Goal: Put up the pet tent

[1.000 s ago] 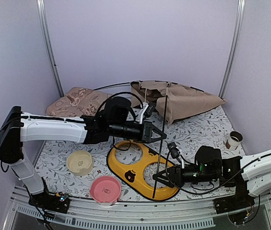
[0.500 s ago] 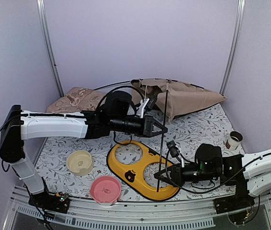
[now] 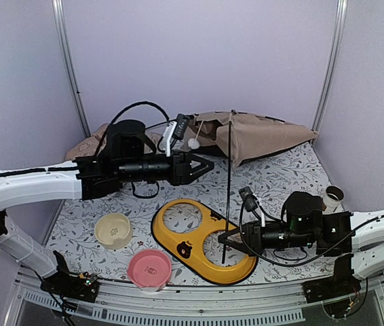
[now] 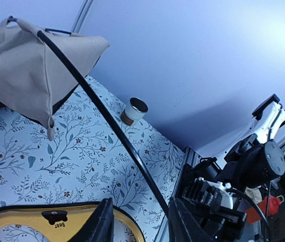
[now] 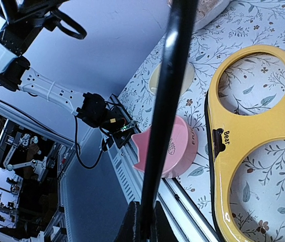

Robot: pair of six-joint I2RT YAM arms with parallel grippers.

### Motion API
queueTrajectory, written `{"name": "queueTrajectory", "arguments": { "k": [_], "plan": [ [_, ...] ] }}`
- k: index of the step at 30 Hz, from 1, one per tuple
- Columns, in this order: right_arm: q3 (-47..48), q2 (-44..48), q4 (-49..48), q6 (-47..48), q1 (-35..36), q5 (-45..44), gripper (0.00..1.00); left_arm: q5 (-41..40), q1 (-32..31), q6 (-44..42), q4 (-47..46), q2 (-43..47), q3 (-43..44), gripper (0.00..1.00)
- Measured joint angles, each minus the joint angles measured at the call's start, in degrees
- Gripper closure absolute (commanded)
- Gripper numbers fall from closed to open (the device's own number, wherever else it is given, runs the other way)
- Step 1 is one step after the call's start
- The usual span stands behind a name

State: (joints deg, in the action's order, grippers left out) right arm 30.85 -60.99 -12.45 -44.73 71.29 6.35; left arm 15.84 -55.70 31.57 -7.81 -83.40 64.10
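The pet tent (image 3: pixel 266 136) lies collapsed at the back of the table, a beige fabric heap with a white pom-pom (image 3: pixel 193 143) hanging at its left. One thin black pole (image 3: pixel 228 176) rises nearly upright from the tent's top edge down to the yellow feeder. My right gripper (image 3: pixel 223 239) is shut on the pole's lower end; in the right wrist view the pole (image 5: pixel 170 101) runs up from between the fingers (image 5: pixel 132 227). My left gripper (image 3: pixel 205 165) hangs open left of the pole, holding nothing. In the left wrist view the pole (image 4: pixel 107 126) passes beyond its fingers (image 4: pixel 104 224), and the tent (image 4: pixel 26 70) shows at upper left.
A yellow two-hole feeder tray (image 3: pixel 202 238) lies in front of centre, with a beige bowl (image 3: pixel 113 229) and a pink bowl (image 3: pixel 149 267) to its left. A paper cup (image 3: pixel 332 197) stands at the right edge. A floral pillow (image 3: pixel 91 145) sits behind my left arm.
My left gripper let go of the pole, opened and drew back to the upper left. My right gripper shut on the pole's lower end, and the pole stands straighter.
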Motion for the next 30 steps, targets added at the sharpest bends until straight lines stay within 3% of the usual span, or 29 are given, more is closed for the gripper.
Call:
{"name": "queueTrajectory", "arguments": {
  "k": [4,8,15,19,30],
  "plan": [
    [0.37,0.63,0.94,-0.02,-1.92,1.81,1.00,-4.35,0.90,-1.18,-1.90,5.90,-4.76,0.63],
    [1.92,0.74,1.51,0.00,-3.08,3.74,1.00,-7.82,3.56,-2.05,-4.31,5.53,-8.15,0.62],
    [5.68,0.68,1.77,-0.02,-4.48,6.75,1.00,-9.90,4.52,-5.14,-14.60,-6.14,-10.64,0.57],
    [7.69,-0.28,2.03,-0.17,-5.16,8.00,1.00,-9.79,4.66,-6.88,-22.49,-13.55,-9.99,0.59],
    [11.34,-2.58,2.91,-0.46,-6.12,9.31,1.00,-8.17,4.85,-8.04,-35.26,-29.33,1.31,0.63]
  ]
}}
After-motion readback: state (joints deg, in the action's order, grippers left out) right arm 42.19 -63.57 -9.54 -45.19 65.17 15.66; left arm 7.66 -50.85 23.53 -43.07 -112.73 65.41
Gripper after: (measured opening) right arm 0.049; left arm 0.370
